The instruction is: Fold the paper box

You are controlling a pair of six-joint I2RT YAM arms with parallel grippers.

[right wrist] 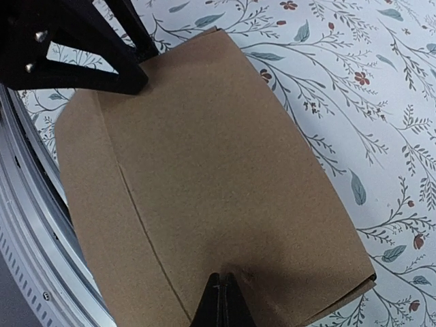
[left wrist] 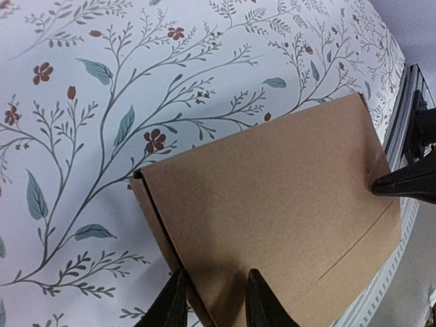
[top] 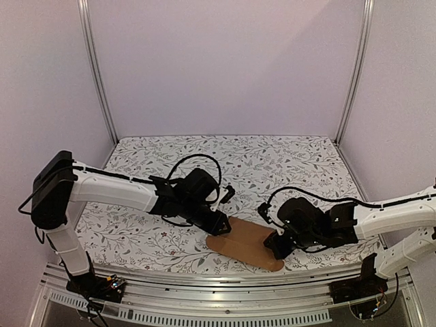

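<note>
The paper box (top: 244,243) lies flattened on the table near the front edge, a plain brown cardboard piece with a crease line. My left gripper (top: 221,227) is over its left end. In the left wrist view the box (left wrist: 272,197) fills the middle and the gripper (left wrist: 216,300) is open, one finger on the top layer, the other at the box's left edge. My right gripper (top: 276,248) is at the right end. In the right wrist view it (right wrist: 225,283) is shut, with nothing between the fingers, its tip touching the cardboard (right wrist: 204,163).
The table wears a white cloth with a floral print (top: 272,163). A metal rail (top: 225,281) runs along the front edge, just beside the box. Frame posts (top: 99,75) and pale walls close in the back and sides.
</note>
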